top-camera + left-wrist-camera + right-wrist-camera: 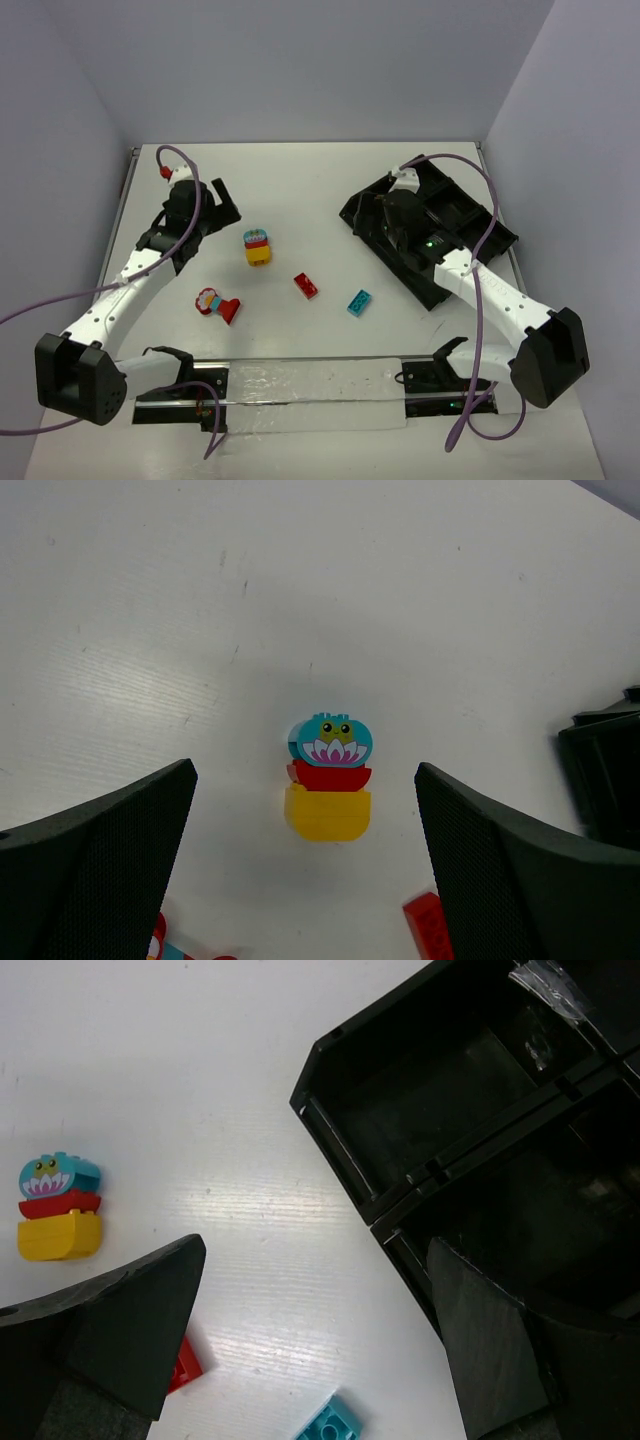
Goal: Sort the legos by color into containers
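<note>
Hand of left arm (305,770) open, fingers (110,860) spread wide, gripping nothing, hung over table (150,600) well left of tray (335,1150). Stacked clump (328,780) centred between fingers in wrist view, lying on its back: cyan face piece on top, red in middle, yellow at base. On table, well left of tray, not touched. Hand of right arm (315,1250) open too, unloaded, over tray's near-left corner. Loose red brick (306,285) and cyan brick (359,302) on table left of tray, cyan one nearer it. Second mixed clump (217,304) farthest left of tray.

Risks, by judgement:
- Clump in three colours, so dropped whole into any compartment = mis-sort; splitting needed first.
- Closing on rounded cyan top alone: likely to pop it off or shift stack.
- Closing on yellow base safer, though slip on smooth sides possible.
- Descent off-centre: stack pushed out of reach of fingers.
- Pulling apart with both hands: pieces springing loose, skidding away from tray.
- Right hand over tray rim: snag or shove of tray possible on next move.
</note>
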### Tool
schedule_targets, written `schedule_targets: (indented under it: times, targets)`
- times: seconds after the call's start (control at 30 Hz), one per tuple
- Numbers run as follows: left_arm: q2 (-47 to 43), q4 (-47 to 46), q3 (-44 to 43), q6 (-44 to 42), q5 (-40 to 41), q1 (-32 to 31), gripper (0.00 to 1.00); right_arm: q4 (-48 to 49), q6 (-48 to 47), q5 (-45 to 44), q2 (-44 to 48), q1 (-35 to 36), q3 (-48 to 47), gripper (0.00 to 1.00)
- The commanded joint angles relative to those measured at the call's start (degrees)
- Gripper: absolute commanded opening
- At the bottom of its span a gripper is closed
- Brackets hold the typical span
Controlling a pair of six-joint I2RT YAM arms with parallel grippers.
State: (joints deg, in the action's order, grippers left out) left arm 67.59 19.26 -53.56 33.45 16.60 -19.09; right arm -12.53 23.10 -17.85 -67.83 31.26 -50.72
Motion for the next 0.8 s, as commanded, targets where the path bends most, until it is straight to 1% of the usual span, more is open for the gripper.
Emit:
schedule_targets:
  times: [0.0,0.17,0.3,0.37,0.43,0.57,0.7,0.77]
  targets:
    - [-2.5,0.1,-2.3,-1.2,-0.3,-0.2,0.99,-1.4,1.8,-1.7,0.2,0.6,-1.9,1.00]
    - [-2.9,0.3,-2.2,-1.4,-0.3,-0.2,0.99,-5.0,4.4,-2.8,0.4,1.0,-1.1,1.00]
    - [-2.8,0.4,-2.0,-1.4,-0.2,-0.2,0.99,-9.9,10.6,-5.4,1.9,1.1,0.4,0.99]
    - [-2.8,0.6,-2.3,-1.3,-0.2,-0.2,0.99,-12.5,12.6,-6.0,2.8,1.1,2.0,0.98]
    - [-3.2,1.2,-2.3,-1.5,0.2,-0.2,0.99,-14.9,16.5,-5.9,4.9,1.2,4.8,0.93]
    - [-3.6,1.8,-2.4,-1.8,0.5,-0.2,0.99,-17.6,22.8,-2.9,8.7,1.3,9.2,0.85]
    - [-2.9,1.8,-2.7,-2.0,-0.2,-0.2,0.99,-19.9,27.0,-1.4,9.6,2.5,11.4,0.81]
    - [-1.5,1.8,-3.0,-1.7,-1.0,-0.2,0.99,-20.8,28.8,-1.2,8.6,4.3,11.4,0.81]
